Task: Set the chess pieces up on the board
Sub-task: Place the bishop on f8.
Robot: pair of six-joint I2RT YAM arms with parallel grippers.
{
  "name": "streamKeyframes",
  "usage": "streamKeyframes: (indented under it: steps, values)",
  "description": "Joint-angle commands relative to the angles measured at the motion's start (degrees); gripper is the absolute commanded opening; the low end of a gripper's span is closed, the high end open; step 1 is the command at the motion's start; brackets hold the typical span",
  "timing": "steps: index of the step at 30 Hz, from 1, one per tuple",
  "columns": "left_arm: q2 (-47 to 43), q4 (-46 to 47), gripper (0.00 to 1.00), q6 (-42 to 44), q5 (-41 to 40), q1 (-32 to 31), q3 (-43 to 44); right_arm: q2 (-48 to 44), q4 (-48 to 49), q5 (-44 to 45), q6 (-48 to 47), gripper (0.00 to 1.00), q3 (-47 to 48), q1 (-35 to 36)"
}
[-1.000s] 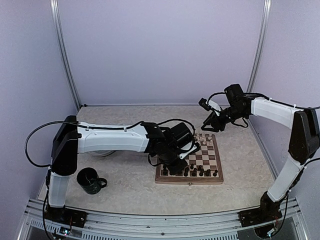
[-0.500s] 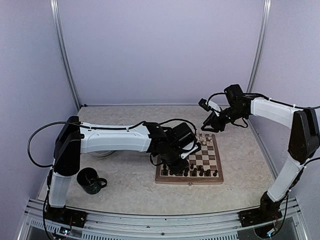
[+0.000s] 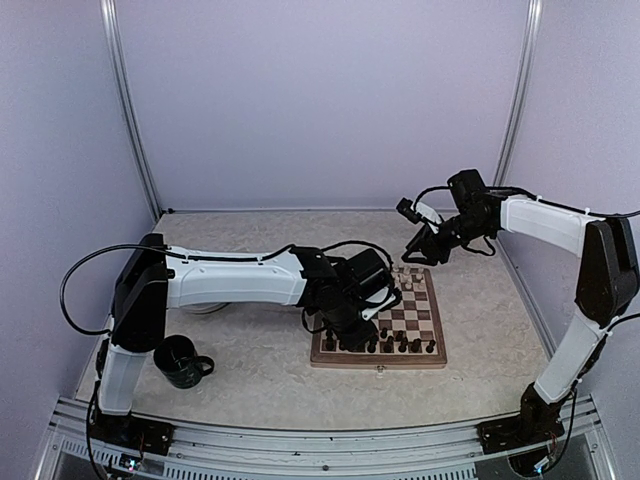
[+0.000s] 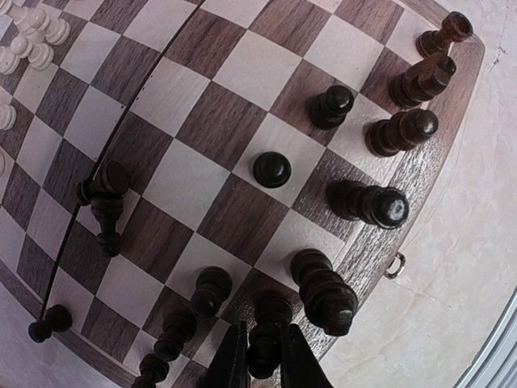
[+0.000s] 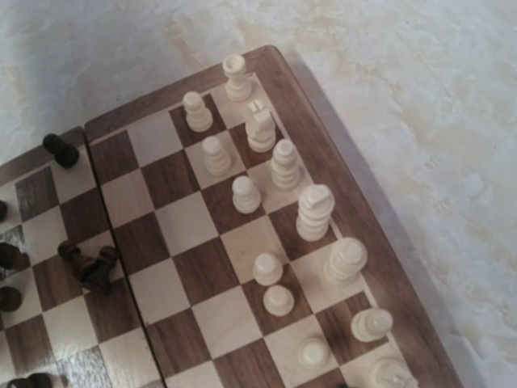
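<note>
The board [image 3: 400,362] lies right of the table's centre. Dark chess pieces [image 4: 380,204] stand along its near edge [image 4: 365,257], and several dark pawns stand one row further in. Two dark pieces lie toppled at mid-board. My left gripper [image 4: 260,356] is low over the near left part of the board [image 3: 350,335], shut on a dark piece [image 4: 271,311] that stands in the edge row. Cream pieces [image 5: 315,212] stand along the far side [image 5: 380,218]. My right gripper [image 3: 412,247] hovers above the far edge, holding nothing; its fingers are outside its wrist view.
A dark mug [image 3: 182,361] stands near the front left. A grey plate [image 3: 205,306] is mostly hidden under the left arm. A small metal clasp [image 4: 395,265] sticks out from the board's near rim. Marbled tabletop surrounds the board.
The left arm's shoulder and upper link have drifted slightly right while its gripper stays at the near edge row. The right arm has not moved.
</note>
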Motion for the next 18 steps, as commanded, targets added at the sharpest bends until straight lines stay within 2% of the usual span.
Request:
streamKeyframes:
  steps: [1, 4, 9, 18]
  values:
    - [0.9, -1.4, 0.14, 0.3, -1.1, -0.4, 1.7, 0.6, -1.0, -0.8, -0.4, 0.4, -0.5, 0.4]
    - [1.0, -1.4, 0.17, 0.4, -1.3, -0.4, 1.8, 0.6, -1.1, -0.8, -0.5, 0.4, -0.5, 0.4]
    - [1.0, -1.3, 0.29, 0.2, -1.7, -0.6, 2.0, 0.5, -1.2, -0.8, -0.5, 0.4, -0.5, 0.4]
    - [-1.3, -1.5, 0.33, 0.2, -1.2, -0.5, 2.9, 0.3, -1.8, -1.6, -1.0, 0.4, -0.2, 0.4]
